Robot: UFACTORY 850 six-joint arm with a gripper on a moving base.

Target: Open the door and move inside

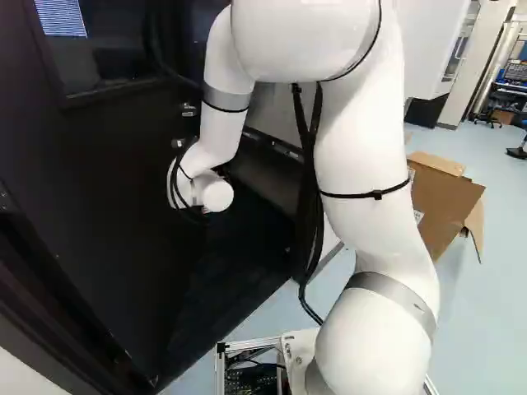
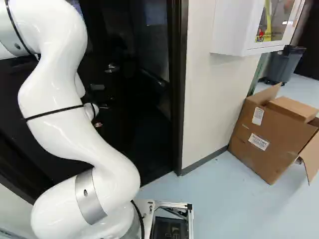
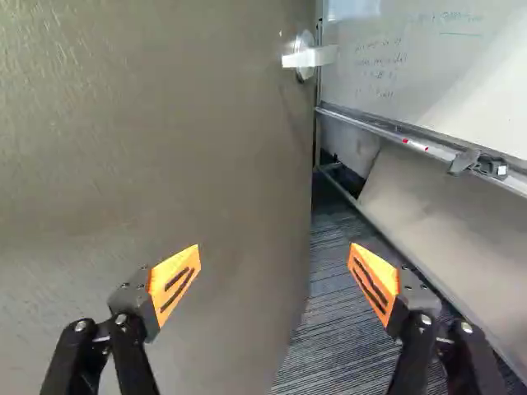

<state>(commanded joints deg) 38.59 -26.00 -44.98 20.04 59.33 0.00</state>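
Door (image 3: 165,164) stood ajar at eleven o'clock from the tool (image 3: 275,259), its handle (image 3: 310,57) near twelve. The tool was released, spread and empty; steady pressure near the door's free edge, clear of the rail (image 3: 391,134), suited widening it.

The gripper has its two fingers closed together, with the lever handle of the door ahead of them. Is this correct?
Not the fingers: the wrist view shows the gripper open, its two orange pads standing wide apart with nothing gripped between them. The rest is right: the lever handle of the door is ahead of them.
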